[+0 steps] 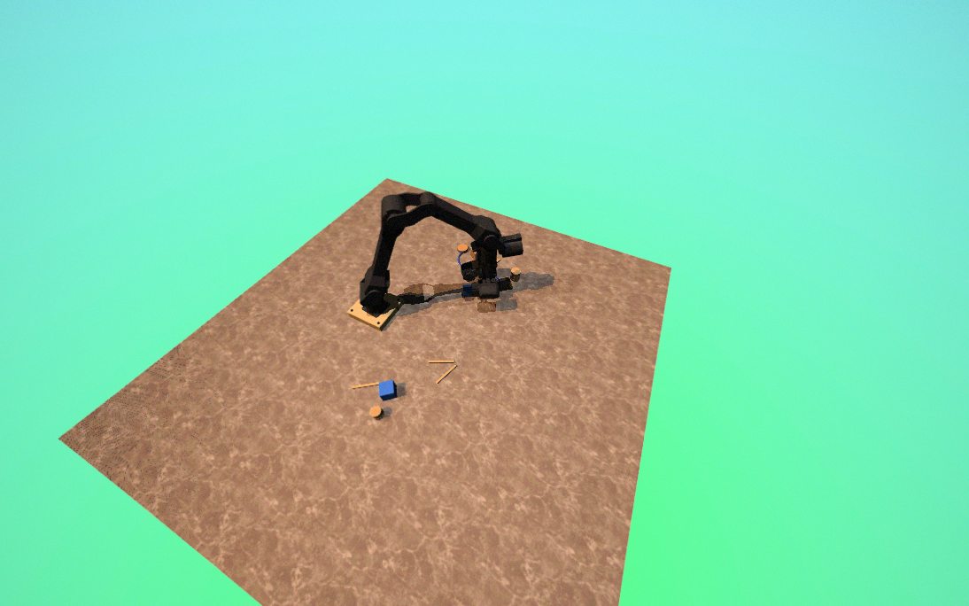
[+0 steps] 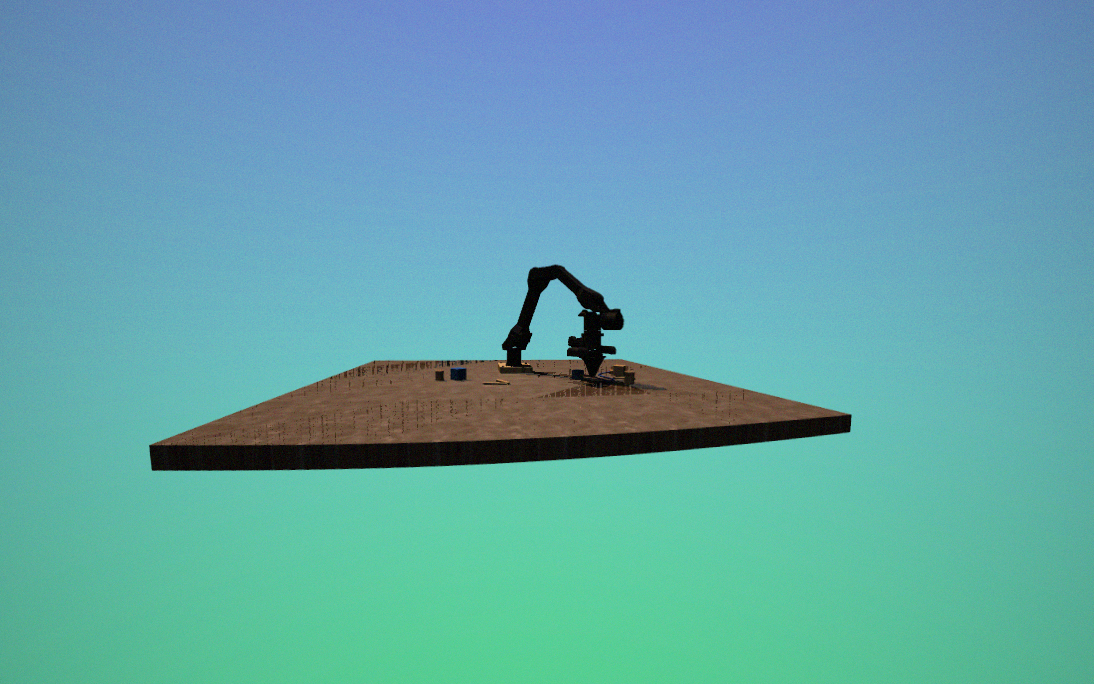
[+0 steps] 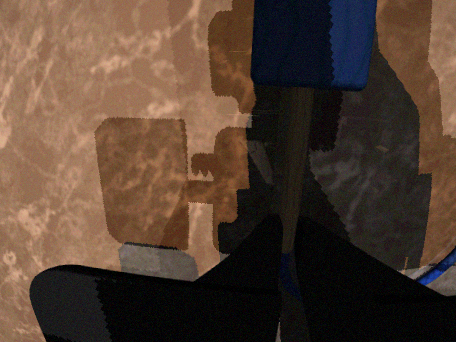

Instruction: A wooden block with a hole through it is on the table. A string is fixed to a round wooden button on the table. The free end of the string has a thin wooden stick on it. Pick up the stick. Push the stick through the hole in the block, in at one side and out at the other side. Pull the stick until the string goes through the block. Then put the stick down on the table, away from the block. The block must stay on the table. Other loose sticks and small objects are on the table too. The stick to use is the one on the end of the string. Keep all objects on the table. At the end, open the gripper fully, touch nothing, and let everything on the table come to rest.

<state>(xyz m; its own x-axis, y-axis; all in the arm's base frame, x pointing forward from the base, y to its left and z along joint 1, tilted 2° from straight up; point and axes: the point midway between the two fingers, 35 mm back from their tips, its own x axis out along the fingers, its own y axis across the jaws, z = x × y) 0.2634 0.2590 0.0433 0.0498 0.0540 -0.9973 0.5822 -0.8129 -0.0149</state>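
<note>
My gripper [image 2: 593,374] [image 3: 286,226] points down, low over the table, shut on the rear part of the wooden stick [image 3: 298,150]. The stick runs forward in the wrist view to the near side of the small blue block [image 1: 468,291] [image 2: 576,375] [image 3: 295,45], where its far end is hidden. I cannot tell whether that end is in the hole; the hole does not show. The block stands on the table just ahead of the fingertips. The blue string [image 3: 439,269] curves at lower right in the wrist view. The round wooden button [image 1: 462,247] is behind the arm in the top view.
A tan block [image 1: 473,254] is partly hidden behind the arm, and a round wooden piece [image 1: 515,273] stands beyond the gripper. Farther off lie a larger blue cube [image 1: 387,390] [image 2: 458,374], another round piece [image 1: 375,412] [image 2: 439,375] and loose sticks [image 1: 440,361] [image 1: 446,374] [image 1: 365,385].
</note>
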